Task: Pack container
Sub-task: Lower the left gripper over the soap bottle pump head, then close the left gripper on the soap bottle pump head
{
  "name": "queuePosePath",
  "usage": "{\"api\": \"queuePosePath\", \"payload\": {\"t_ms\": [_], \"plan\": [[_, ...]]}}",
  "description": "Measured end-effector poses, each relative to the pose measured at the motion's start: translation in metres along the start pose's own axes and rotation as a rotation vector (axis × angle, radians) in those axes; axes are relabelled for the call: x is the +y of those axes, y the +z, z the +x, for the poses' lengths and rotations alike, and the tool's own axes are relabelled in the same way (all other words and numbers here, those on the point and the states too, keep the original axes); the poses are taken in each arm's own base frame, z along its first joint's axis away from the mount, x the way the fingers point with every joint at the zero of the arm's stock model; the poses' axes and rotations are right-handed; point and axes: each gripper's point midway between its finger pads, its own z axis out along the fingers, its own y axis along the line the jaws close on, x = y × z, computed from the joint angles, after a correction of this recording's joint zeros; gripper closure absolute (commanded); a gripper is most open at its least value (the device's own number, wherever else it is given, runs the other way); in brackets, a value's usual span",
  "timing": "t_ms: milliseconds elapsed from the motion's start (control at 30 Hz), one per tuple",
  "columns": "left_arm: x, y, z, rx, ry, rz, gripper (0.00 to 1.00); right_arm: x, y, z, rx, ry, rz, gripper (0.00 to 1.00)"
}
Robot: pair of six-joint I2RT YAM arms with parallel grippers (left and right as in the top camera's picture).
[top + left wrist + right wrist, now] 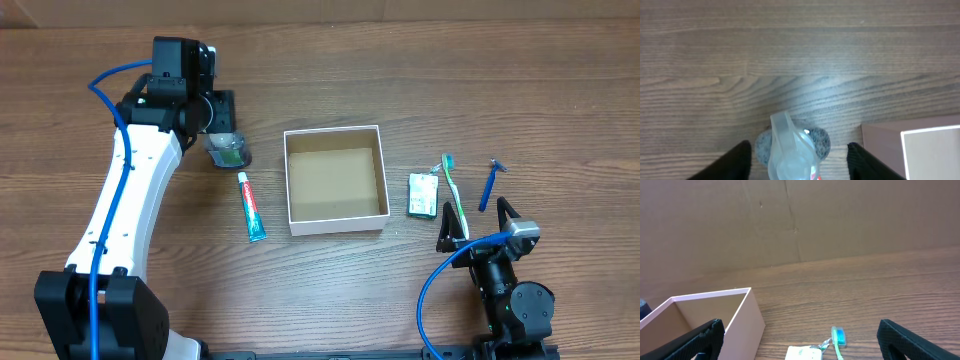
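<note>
The container (335, 180) sits open-topped at the middle of the surface (560, 110), its brown inside bare. The left arm (130, 190) rises from its base at 7 o'clock and stretches toward 11 o'clock, where the wrist folds over. That points the left claw (799, 146) down at the wood, at about 10 o'clock from the container. Its fingers (737, 160) stand partly apart on either side of a small clear bottle (229, 151). A gap shows on each side.

The right arm (510, 295) is tucked low at 5 o'clock. The right claw (799, 327) is spread wide and holds nothing. It faces 12 o'clock toward the green-and-white packet (424, 195) and the toothbrush (455, 195). A toothpaste tube (252, 206) lies at the container's 9 o'clock.
</note>
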Motion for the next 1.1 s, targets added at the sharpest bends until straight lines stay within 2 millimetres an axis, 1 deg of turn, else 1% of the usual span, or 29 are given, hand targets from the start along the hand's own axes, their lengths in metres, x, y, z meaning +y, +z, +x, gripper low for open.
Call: {"api": "queuePosePath", "payload": {"t_ms": [133, 233, 267, 367, 533, 567, 667, 733, 867, 933, 1000, 1100], "plan": [[0.001, 0.004, 0.005, 0.022, -0.004, -0.005, 0.27, 0.0, 0.0, 0.0, 0.0, 0.0, 0.0, 0.0], [0.002, 0.011, 0.009, 0.043, -0.005, -0.009, 0.35, 0.0, 0.0, 0.0, 0.0, 0.0, 0.0, 0.0], [0.002, 0.014, 0.01, 0.051, -0.005, -0.012, 0.36, 0.0, 0.0, 0.0, 0.0, 0.0, 0.0, 0.0], [0.004, 0.024, 0.015, 0.076, -0.007, -0.018, 0.35, 0.0, 0.0, 0.0, 0.0, 0.0, 0.0, 0.0], [0.004, 0.033, 0.02, 0.102, -0.008, -0.021, 0.35, 0.0, 0.0, 0.0, 0.0, 0.0, 0.0, 0.0], [0.004, 0.035, 0.021, 0.107, -0.008, -0.022, 0.32, 0.0, 0.0, 0.0, 0.0, 0.0, 0.0, 0.0], [0.005, 0.039, 0.023, 0.115, -0.008, -0.023, 0.31, 0.0, 0.0, 0.0, 0.0, 0.0, 0.0, 0.0], [0.005, 0.042, 0.022, 0.114, -0.009, -0.023, 0.34, 0.0, 0.0, 0.0, 0.001, 0.0, 0.0, 0.0], [0.005, 0.045, 0.016, 0.089, -0.014, -0.028, 0.48, 0.0, 0.0, 0.0, 0.0, 0.0, 0.0, 0.0], [0.006, 0.046, 0.013, 0.077, -0.014, -0.03, 0.53, 0.0, 0.0, 0.0, 0.0, 0.0, 0.0, 0.0], [0.006, 0.046, 0.01, 0.067, -0.017, -0.03, 0.55, 0.0, 0.0, 0.0, 0.0, 0.0, 0.0, 0.0], [0.006, 0.046, 0.009, 0.062, -0.019, -0.032, 0.57, 0.0, 0.0, 0.0, 0.0, 0.0, 0.0, 0.0]]}}
